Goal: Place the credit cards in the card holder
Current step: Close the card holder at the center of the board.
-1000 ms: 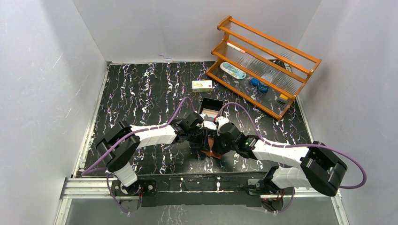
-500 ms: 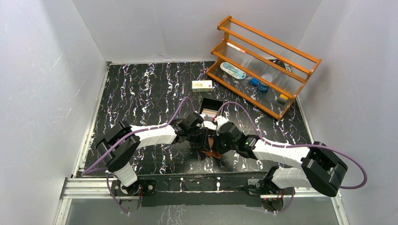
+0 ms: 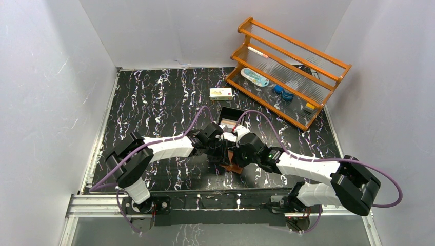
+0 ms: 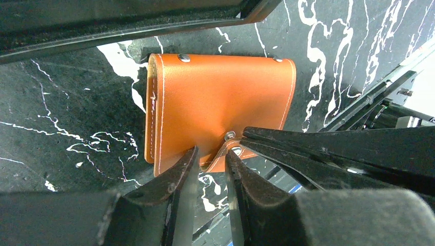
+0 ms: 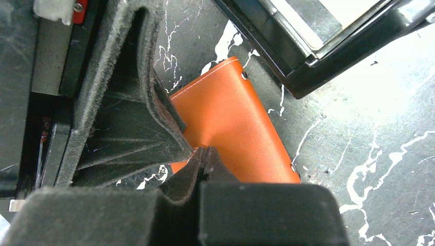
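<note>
Right fingers (image 5: pixel 201 154): black, matt, wedge-shaped, clenched tip to tip against the near edge of the card holder (image 4: pixel 220 92); whether any leather lies between them cannot be told. Left fingers (image 4: pixel 210 159): black, tapered, standing a narrow gap apart with the snap tab (image 4: pixel 216 163) in that gap; whether they pinch it cannot be told. In the left wrist view the right fingers enter from the right and meet the tab at its metal snap (image 4: pixel 229 136).

The card holder is a smooth orange-brown leather-look rectangle with rounded corners, pale edge stitching and small metal rivets. It lies folded shut and flat on the tabletop (image 4: pixel 61 102), a black surface veined with white like marble, between the two arms and just beside a black rectangular tray (image 5: pixel 308 77). Pale, flat credit cards (image 5: pixel 328 15) lie inside the tray.

Farther back stand a small white-and-yellow carton (image 3: pixel 220 93) and a tiered orange wooden rack (image 3: pixel 292 66) with ribbed clear shelves.
</note>
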Tool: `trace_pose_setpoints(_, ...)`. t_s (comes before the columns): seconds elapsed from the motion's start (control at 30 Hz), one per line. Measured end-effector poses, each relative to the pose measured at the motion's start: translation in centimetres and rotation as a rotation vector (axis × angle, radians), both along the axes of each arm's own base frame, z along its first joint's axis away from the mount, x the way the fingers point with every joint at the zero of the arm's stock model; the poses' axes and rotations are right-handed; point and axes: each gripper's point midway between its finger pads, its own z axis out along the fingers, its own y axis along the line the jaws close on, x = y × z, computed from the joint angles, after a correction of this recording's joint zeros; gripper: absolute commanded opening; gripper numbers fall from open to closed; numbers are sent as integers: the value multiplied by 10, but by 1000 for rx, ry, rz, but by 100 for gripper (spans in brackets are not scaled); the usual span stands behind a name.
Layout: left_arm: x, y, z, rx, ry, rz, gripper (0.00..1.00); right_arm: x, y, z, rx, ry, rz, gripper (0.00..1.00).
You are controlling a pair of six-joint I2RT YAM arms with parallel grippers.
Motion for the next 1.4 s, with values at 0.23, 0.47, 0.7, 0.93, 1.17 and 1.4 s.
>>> trace_pose_setpoints(0.23, 0, 0, -1, 13, 8, -1, 24, -1, -1, 2, -3, 18, -15, 20)
trace_pose_setpoints(0.47, 0, 0, -1, 19, 8, 1, 24, -3, 2, 17, 68, 45, -73, 31)
trace_pose_setpoints(0.7, 0, 1, -1, 20, 8, 3, 24, -7, 0, 1, 61, 96, -110, 32)
trace_pose_setpoints(0.93, 0, 1, -1, 22, 7, 5, 23, -9, 1, -9, 50, 128, -126, 26)
trace_pose_setpoints(1.17, 0, 1, -1, 23, 6, 5, 23, -10, 2, -11, 74, 134, -134, 10)
trace_pose_setpoints(1.4, 0, 0, -1, 23, 5, 6, 26, -11, 2, -10, 82, 132, -129, 0)
